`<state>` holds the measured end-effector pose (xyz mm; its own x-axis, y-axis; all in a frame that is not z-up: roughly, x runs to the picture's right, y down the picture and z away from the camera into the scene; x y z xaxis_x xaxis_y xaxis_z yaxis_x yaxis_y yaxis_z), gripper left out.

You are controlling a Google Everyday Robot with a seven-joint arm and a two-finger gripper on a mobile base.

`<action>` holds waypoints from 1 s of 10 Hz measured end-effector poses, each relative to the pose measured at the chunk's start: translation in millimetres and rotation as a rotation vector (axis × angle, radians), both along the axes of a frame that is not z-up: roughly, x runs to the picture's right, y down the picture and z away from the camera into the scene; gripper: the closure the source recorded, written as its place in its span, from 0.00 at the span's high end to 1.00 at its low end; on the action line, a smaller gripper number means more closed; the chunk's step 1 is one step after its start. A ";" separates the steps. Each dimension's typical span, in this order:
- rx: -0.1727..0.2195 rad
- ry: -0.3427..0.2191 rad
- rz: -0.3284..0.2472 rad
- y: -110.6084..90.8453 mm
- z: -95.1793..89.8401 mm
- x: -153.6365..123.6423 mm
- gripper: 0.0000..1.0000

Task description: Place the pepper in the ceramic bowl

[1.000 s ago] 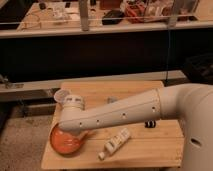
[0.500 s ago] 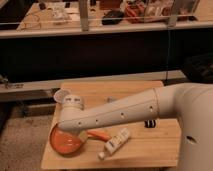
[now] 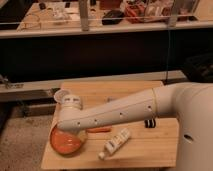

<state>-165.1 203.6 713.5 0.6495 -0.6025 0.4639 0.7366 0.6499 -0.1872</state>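
Note:
The pepper (image 3: 98, 129) is a slim orange-red piece lying on the wooden table (image 3: 150, 150), just right of the ceramic bowl. The ceramic bowl (image 3: 64, 144) is a wide, shallow orange dish at the table's front left corner. My white arm reaches in from the right across the table. My gripper (image 3: 69, 127) is at the arm's end, over the bowl's far rim and just left of the pepper. The arm's end hides the bowl's far edge and the pepper's left tip.
A white bottle (image 3: 114, 143) lies on its side right of the bowl, in front of the pepper. A small white cup (image 3: 61, 95) stands at the back left. A small dark object (image 3: 150, 123) lies under the arm. A dark counter runs behind the table.
The arm's end has lifted and shifted slightly back. The pepper, hidden earlier, now shows on the table beside the bowl.

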 end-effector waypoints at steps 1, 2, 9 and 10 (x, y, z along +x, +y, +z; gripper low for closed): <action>-0.045 0.025 0.028 2.2 3.0 6.2 0.80; -0.088 0.070 0.083 3.6 4.8 17.7 0.80; -0.217 0.227 0.283 -6.9 32.6 113.6 0.80; -0.193 0.204 0.266 -11.4 45.9 110.3 0.80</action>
